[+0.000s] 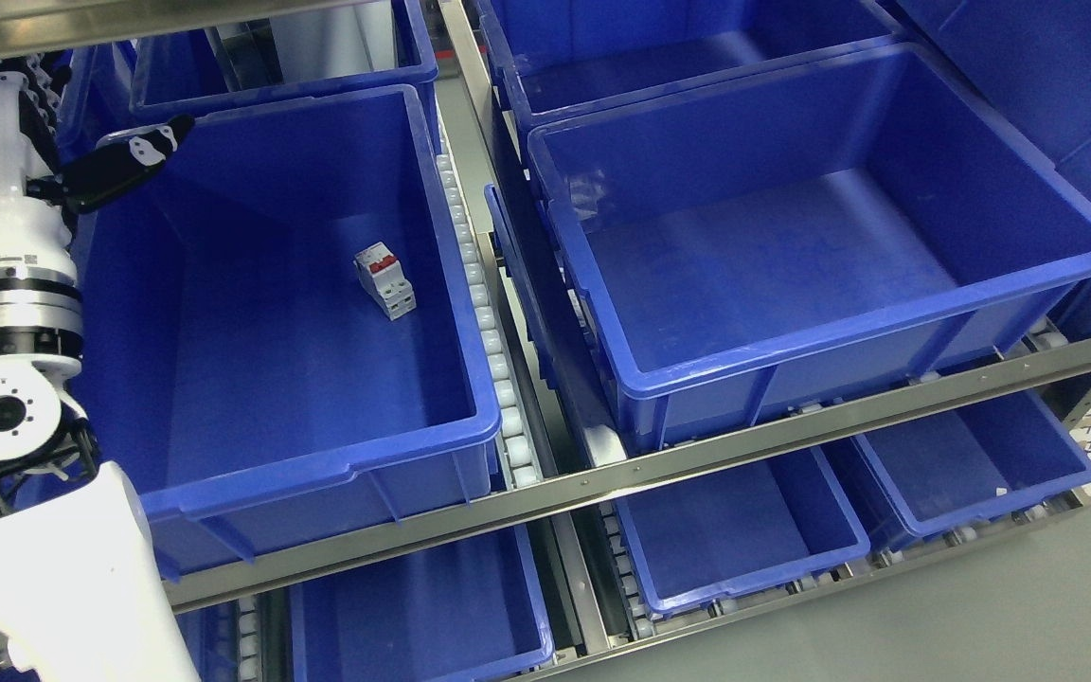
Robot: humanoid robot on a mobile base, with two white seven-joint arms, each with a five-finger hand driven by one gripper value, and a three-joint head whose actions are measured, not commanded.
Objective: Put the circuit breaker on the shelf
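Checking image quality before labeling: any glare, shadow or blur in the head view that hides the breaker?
Head view: the circuit breaker is sharp and evenly lit on the floor of the left bin, no shadow covering it; soft glare streaks on the right bin and its floor; shelf rail slightly bright; the left hand at the bin's rim is dark, its detail hard to read.

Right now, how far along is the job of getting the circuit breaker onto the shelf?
It looks essentially done: the circuit breaker lies on the floor of the left blue bin on the shelf rack. Nothing is in hand; the left hand sits at the bin's far-left rim, apart from it. Apparently only pulling the arm away remains.
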